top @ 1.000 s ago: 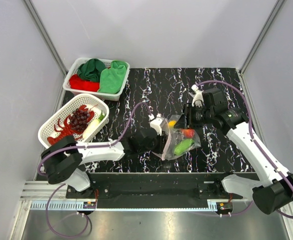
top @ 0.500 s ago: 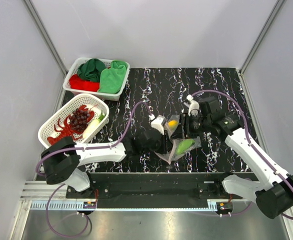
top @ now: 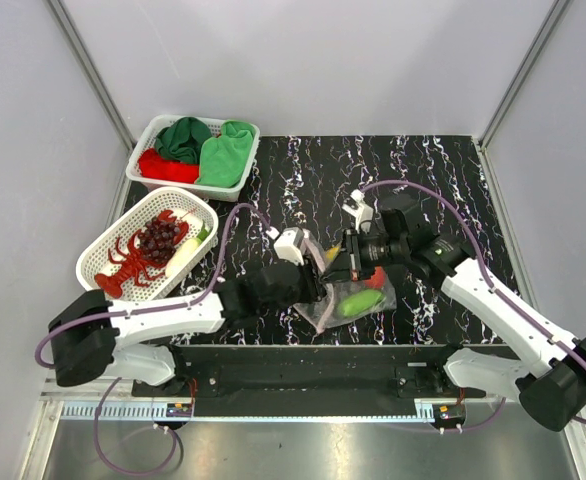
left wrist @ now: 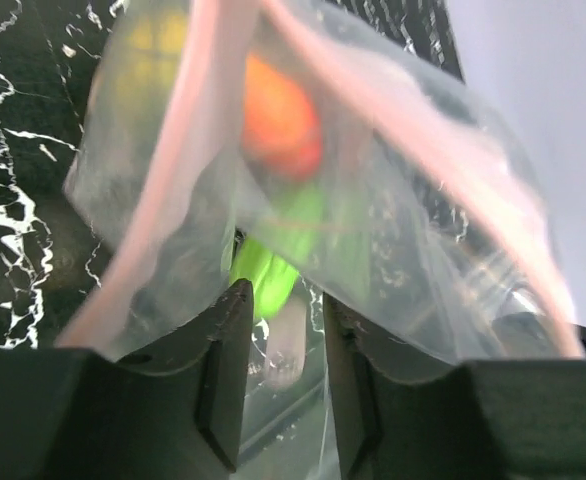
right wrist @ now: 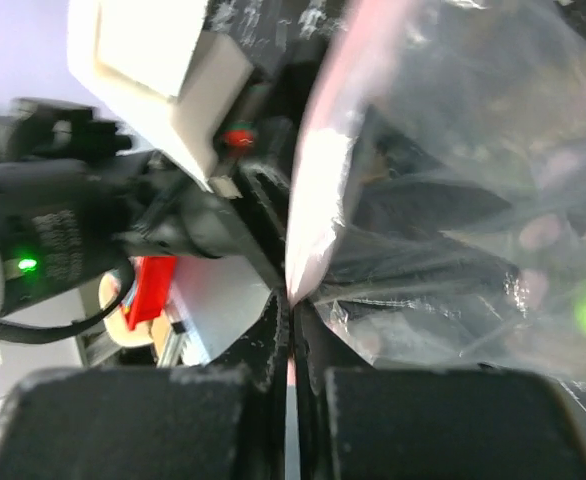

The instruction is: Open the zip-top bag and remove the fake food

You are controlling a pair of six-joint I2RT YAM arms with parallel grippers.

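- Fingers on the right gripper (right wrist: 291,306), what do they do?
- They are squeezed tight on the pink zip strip (right wrist: 325,170) of the zip-top bag (right wrist: 453,200). Only the right wrist camera shows that pinch up close.
- And the left gripper (left wrist: 285,300)?
- Its camera looks down at the bag. The jaws stand a little apart, with clear plastic in front of them. I cannot tell if they grip it or have let go.
- What is inside the bag?
- Some fake food: an orange-red fruit (left wrist: 281,120), a green vegetable (left wrist: 271,272) and something yellow (left wrist: 151,50). The left wrist view shows these colors big. The right wrist view shows only the green one, as a blurry spot.
- What does the top camera add?
- The bag is over the black table (top: 443,180) with white veins, between the two grippers. Far to the left of the bag sits a white basket (top: 85,265) with a red lobster (top: 123,268), dark grapes (top: 158,238) and a white radish (top: 181,255). Behind the bag and to its left is a second basket (top: 253,150) with green and red cloths (top: 198,150).
- And the room?
- Pale walls (top: 303,60) stand around the table, with metal posts (top: 88,65) in the corners.
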